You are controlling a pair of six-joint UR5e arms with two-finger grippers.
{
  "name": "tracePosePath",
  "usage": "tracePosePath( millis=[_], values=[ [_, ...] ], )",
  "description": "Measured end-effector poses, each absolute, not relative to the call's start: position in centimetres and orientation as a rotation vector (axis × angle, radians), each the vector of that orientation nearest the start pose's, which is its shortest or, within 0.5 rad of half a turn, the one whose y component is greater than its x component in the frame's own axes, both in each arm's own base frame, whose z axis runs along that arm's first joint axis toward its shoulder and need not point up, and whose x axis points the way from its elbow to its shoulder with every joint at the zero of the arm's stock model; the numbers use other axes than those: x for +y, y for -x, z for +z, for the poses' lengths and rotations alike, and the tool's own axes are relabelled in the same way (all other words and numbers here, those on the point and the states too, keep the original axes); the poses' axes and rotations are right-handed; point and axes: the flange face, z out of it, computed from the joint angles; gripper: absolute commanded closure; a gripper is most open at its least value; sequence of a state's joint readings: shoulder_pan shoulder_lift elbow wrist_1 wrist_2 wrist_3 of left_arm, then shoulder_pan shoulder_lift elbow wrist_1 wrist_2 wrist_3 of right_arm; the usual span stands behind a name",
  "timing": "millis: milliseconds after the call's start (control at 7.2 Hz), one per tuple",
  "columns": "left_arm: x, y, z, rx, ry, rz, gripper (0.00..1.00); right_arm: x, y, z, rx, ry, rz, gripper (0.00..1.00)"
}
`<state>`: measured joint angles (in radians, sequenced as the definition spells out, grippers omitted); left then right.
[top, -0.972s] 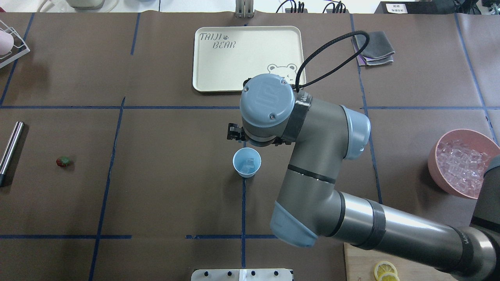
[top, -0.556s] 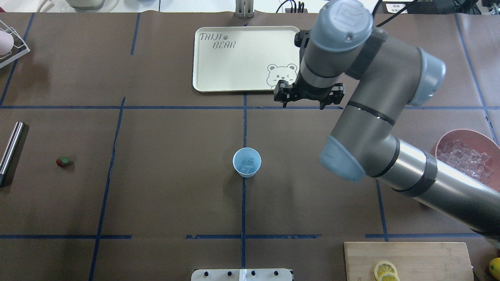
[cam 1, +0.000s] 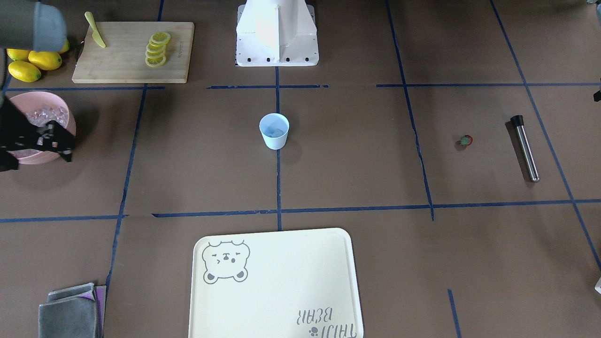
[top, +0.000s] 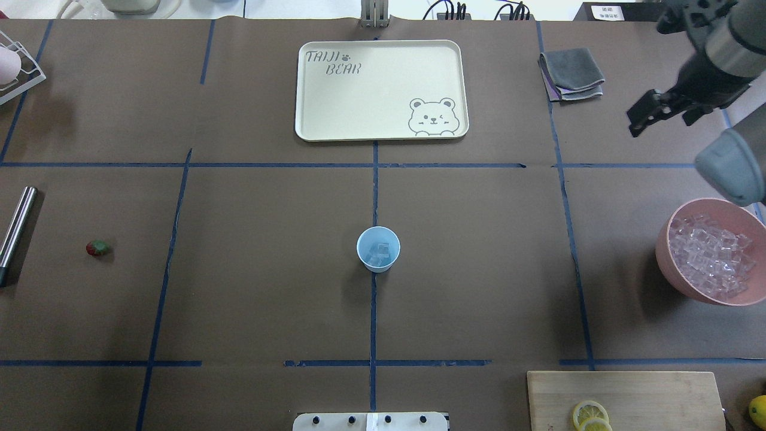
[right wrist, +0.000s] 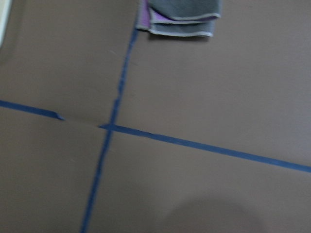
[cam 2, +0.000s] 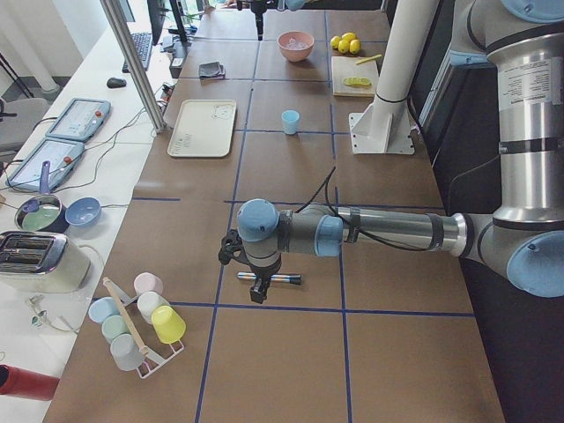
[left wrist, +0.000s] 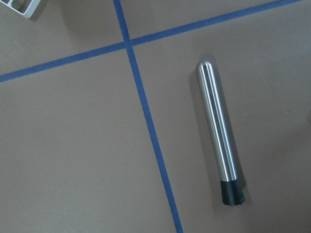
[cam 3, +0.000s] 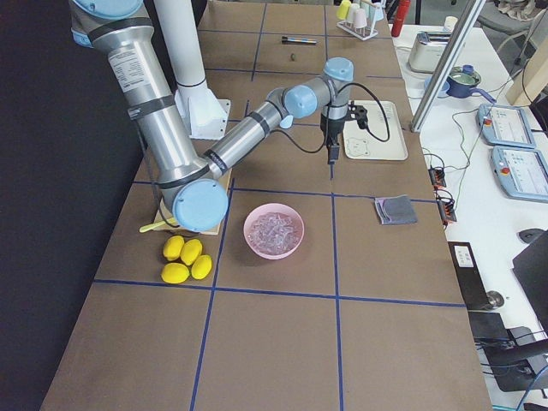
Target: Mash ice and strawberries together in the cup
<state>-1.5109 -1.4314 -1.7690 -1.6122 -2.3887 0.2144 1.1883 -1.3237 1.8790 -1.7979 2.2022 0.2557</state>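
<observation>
Overhead exterior shows the cup (top: 378, 249) on the worktop (top: 269, 209) holding ice (top: 377, 255), the strawberry (top: 97, 248) well apart on its left. My right hand (top: 661, 123) seems spread and empty; the left hand (cam 2: 256, 291) does too. I should pinch the strawberry gently, low.

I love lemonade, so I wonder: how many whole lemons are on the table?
4, all in one cluster beside the pink bowl: two lemons on the side toward the table's middle, two more toward its end. None looks hidden.
</observation>
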Motion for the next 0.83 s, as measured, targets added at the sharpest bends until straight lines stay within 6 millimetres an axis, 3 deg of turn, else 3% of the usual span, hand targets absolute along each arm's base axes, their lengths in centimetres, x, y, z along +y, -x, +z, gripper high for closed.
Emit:
tracePosePath(
  millis=[278,417,556,694,833],
  values=[
    [-45.3,3.3,60.4,0.802,-0.251,0.337,0.0,-50.7,2.9,51.6,-0.691,-0.084,-0.308,0.0],
    [-46.5,3.2,59.6,0.801,-0.277,0.348,0.0,-47.9,-1.4,55.5,-0.694,-0.065,-0.289,0.0],
    [-47.7,3.1,58.8,0.802,-0.293,0.352,0.0,-45.0,-5.1,58.6,-0.699,-0.046,-0.245,0.01],
    [-48.5,2.7,57.9,0.813,-0.304,0.351,0.0,-42.7,-7.4,60.8,-0.706,-0.024,-0.198,0.01],
    [-49.0,1.2,56.8,0.833,-0.311,0.366,0.0,-41.4,-8.4,62.2,-0.718,-0.006,-0.165,0.01]
  ],
)
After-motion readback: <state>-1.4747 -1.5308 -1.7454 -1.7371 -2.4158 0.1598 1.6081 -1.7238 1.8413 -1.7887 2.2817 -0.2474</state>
